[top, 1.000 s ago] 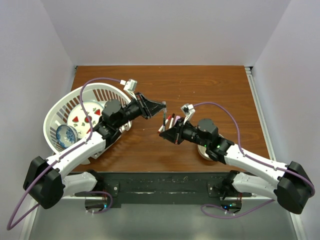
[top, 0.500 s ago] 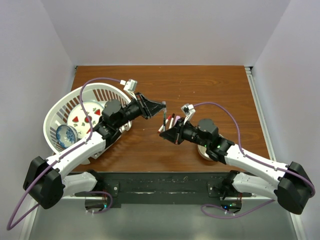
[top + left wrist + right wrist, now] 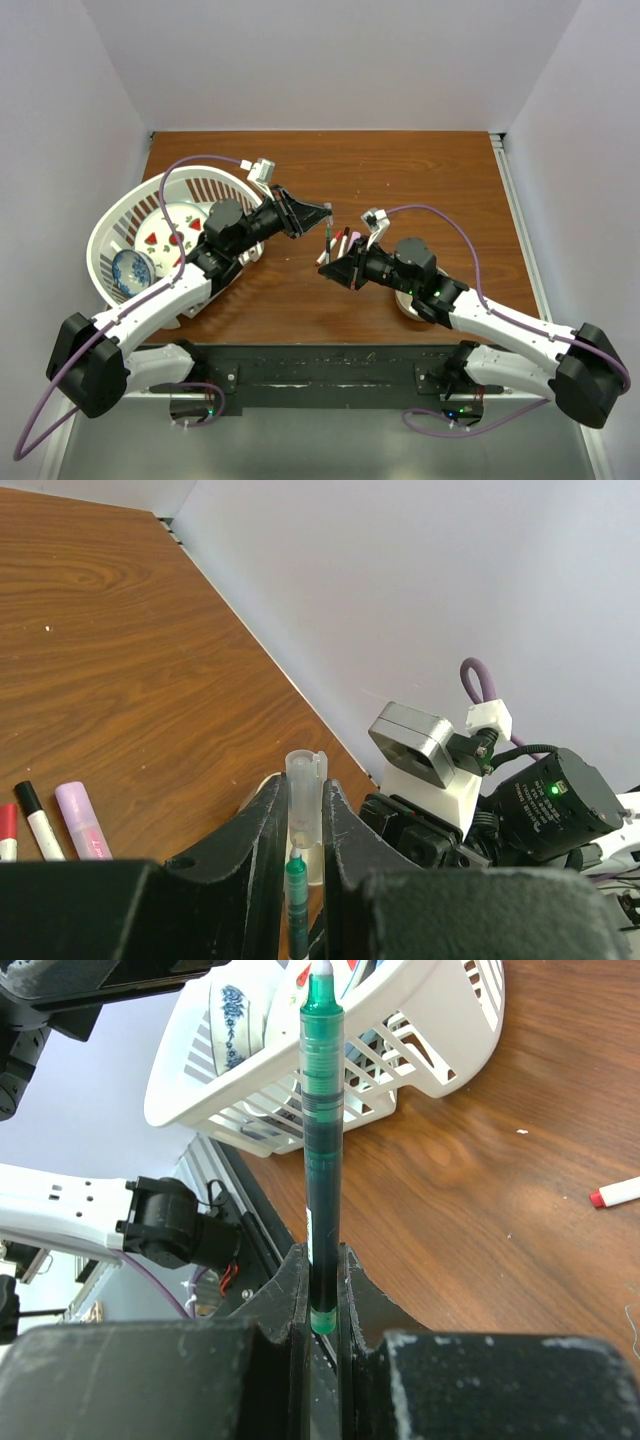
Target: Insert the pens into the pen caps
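My left gripper is shut on a pale translucent pen cap, which stands up between its fingers. My right gripper is shut on the lower end of a slim dark green pen. The two grippers meet above the table's middle, and the pen's white nib sits right at the cap's open mouth. Three more pens lie on the wood: a red-tipped one, a black-tipped white one and a thicker pink one.
A white plastic basket with a strawberry plate and a blue patterned bowl stands at the left. A small white dish lies under the right arm. White walls close in the table on three sides.
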Robot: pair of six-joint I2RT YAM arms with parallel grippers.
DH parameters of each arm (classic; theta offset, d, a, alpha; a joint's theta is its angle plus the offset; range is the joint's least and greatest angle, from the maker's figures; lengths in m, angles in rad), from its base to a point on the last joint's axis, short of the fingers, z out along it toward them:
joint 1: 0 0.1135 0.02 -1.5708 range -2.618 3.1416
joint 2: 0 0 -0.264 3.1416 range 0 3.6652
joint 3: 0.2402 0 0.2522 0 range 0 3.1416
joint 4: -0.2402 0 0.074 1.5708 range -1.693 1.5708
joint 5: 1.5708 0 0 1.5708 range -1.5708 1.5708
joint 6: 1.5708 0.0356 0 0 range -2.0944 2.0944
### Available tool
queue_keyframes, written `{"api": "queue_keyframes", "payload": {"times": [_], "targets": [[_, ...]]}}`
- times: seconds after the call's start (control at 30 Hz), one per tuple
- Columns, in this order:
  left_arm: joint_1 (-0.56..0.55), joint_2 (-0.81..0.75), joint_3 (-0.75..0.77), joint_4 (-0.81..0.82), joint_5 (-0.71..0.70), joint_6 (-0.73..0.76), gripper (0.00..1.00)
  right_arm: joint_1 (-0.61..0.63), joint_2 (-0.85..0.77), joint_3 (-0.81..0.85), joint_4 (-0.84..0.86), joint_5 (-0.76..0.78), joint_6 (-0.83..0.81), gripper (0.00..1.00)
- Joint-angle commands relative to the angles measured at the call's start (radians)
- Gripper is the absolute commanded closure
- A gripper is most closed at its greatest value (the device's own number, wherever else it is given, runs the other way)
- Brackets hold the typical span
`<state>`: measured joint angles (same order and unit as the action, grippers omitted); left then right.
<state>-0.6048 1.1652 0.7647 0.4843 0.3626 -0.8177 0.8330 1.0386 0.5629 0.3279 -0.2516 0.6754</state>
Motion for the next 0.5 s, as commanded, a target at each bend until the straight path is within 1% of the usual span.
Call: {"api": "queue_keyframes", "payload": {"times": [0.0, 0.47], "targets": [[-0.004, -0.012, 0.027, 0.01, -0.019, 0.034, 1.0, 0.008, -0.025, 0.048, 0.023, 0.018, 0.003, 1.0], [-0.006, -0.035, 0.001, -0.007, 0.001, 0.046, 1.0, 0.008, -0.034, 0.06, 0.005, 0.051, -0.005, 1.0]]}}
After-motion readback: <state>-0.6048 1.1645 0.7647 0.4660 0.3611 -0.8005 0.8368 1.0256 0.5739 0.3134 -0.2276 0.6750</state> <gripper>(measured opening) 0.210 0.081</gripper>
